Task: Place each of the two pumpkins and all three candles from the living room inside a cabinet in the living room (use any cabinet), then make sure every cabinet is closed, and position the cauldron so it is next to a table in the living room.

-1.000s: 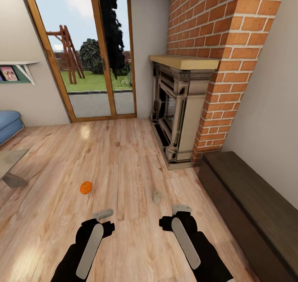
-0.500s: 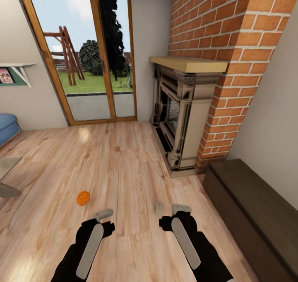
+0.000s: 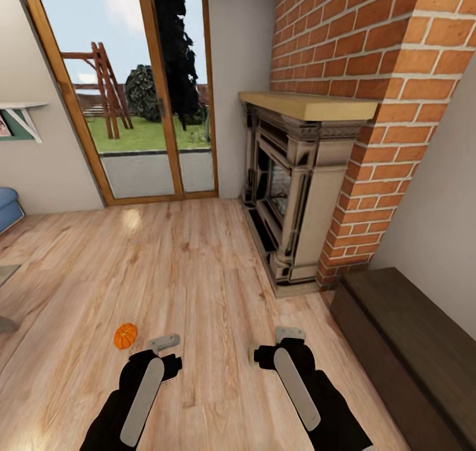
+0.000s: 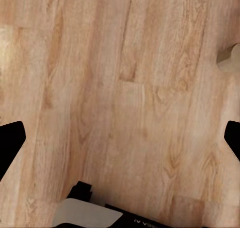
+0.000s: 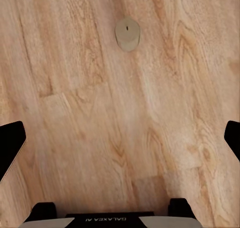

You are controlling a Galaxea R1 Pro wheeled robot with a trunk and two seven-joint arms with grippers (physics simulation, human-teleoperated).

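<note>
One pumpkin (image 3: 125, 336) lies on the wood floor (image 3: 198, 266) just ahead and to the outer side of the left gripper (image 3: 164, 342), and a small beige object that may be a candle (image 5: 127, 34), too small to tell for sure, sits on the boards under the right gripper (image 3: 289, 334), while the cabinet (image 3: 410, 345) runs along the wall to the right beside the brick fireplace (image 3: 291, 193), its drawers apparently shut. Both grippers hang empty with jaws spread wide, so nothing appears stowed yet: pumpkins, candles and cauldron all seem left to do
</note>
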